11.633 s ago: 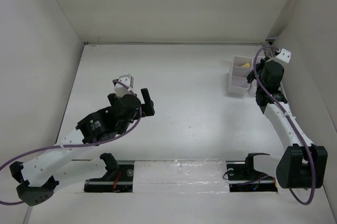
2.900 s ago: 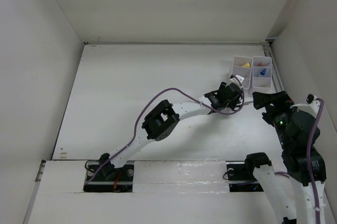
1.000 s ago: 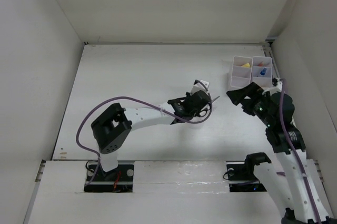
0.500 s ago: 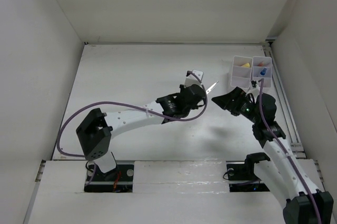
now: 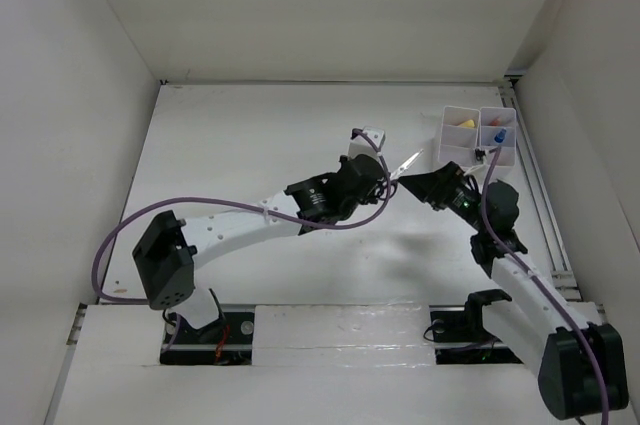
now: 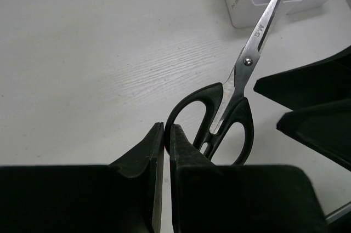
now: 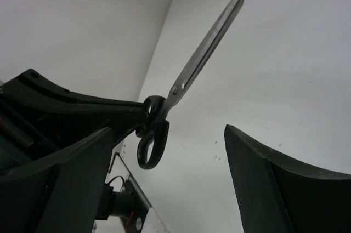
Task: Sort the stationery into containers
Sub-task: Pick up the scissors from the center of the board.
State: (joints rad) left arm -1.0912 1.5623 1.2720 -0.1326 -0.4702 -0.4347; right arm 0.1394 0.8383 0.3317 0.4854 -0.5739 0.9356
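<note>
The left wrist view shows the left gripper [image 6: 166, 130] pinched tight on the scissors [image 6: 235, 98] by a glossy black loop, with the steel blades aimed at the white bins [image 5: 443, 150]. The right gripper [image 7: 169, 129] gapes wide near the bins, holding nothing.

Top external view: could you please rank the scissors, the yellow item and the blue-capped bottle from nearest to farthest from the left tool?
1. scissors, held in the left tool.
2. yellow item, left bin.
3. blue-capped bottle, right bin.
</note>
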